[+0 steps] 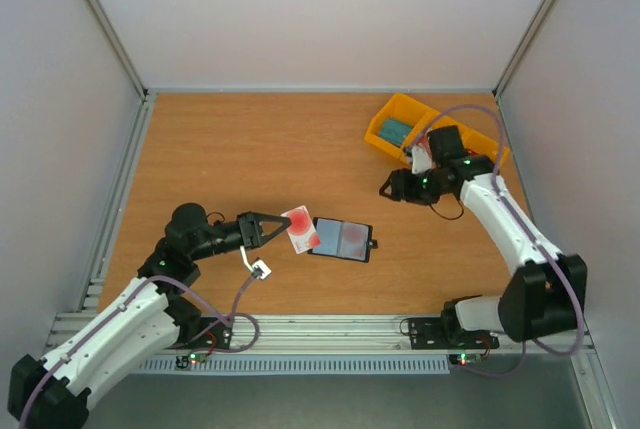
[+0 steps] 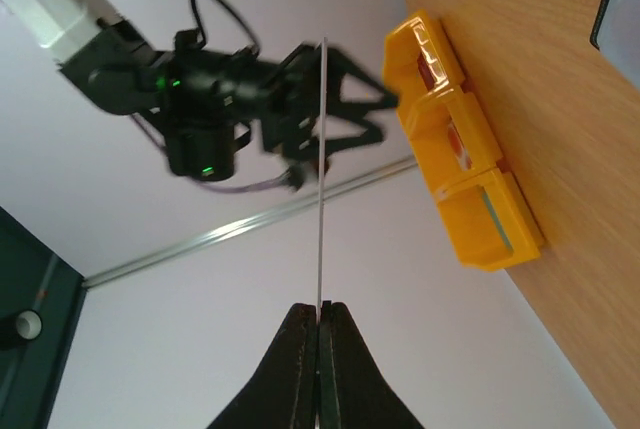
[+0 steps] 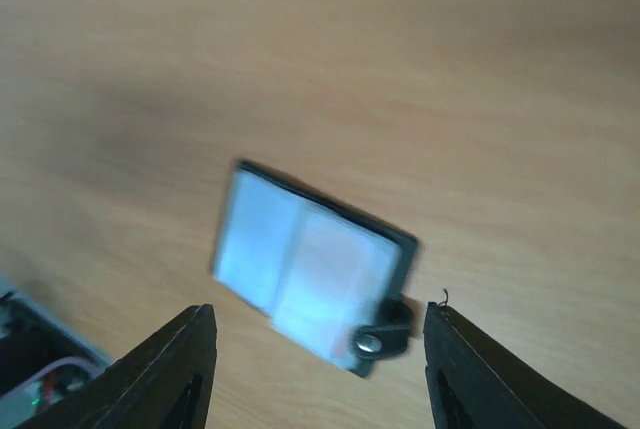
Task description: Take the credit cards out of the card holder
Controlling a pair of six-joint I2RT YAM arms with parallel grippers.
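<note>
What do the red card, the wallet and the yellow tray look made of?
Red card: likely stiff plastic, a thin straight line edge-on. Wallet: perhaps smooth faux leather or vinyl, faint sheen; unsure. Yellow tray: moulded plastic, glossy walls.

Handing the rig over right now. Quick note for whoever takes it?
Left pincer: shut on a red credit card, held in the air by the card holder's left edge.
Right pincer: open and empty, in the air near the yellow tray.
Card holder: lies open on the table, nothing gripping it.
Done: one card is out.
Left: set that card down. A reddish patch in the holder may be another card; too blurred to tell, so check.
</note>
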